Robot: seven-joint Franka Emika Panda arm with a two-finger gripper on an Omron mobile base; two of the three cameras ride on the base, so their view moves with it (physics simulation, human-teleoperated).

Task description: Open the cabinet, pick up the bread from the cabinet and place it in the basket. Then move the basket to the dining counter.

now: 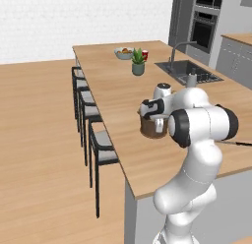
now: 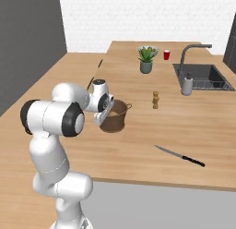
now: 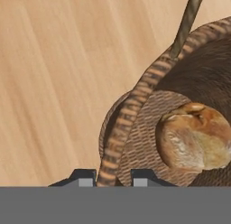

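Gripping the rim of the basket (image 3: pixel 135 105), the gripper (image 3: pixel 109 177) has its two dark tips closed on either side of the woven edge, one outside the wall and one inside. The bread (image 3: pixel 195 136), a golden-brown roll, lies on the basket's woven bottom, close to the pinched rim. In the right base view the basket (image 2: pixel 116 117) sits on the dining counter (image 2: pixel 193 131), a light-wood worktop, with the white hand over its near-left edge. A knife (image 2: pixel 179 156) lies on the worktop to the right of the basket, well apart from it, and a small pepper mill (image 2: pixel 156 99) stands upright beyond. Farther back are a potted plant (image 2: pixel 146 59), a red cup (image 2: pixel 167 54) and a sink (image 2: pixel 203 76) with a grey tap. In the left base view dark stools (image 1: pixel 96 139) line the worktop's left side, and a fruit bowl (image 1: pixel 123 52) sits near the far end
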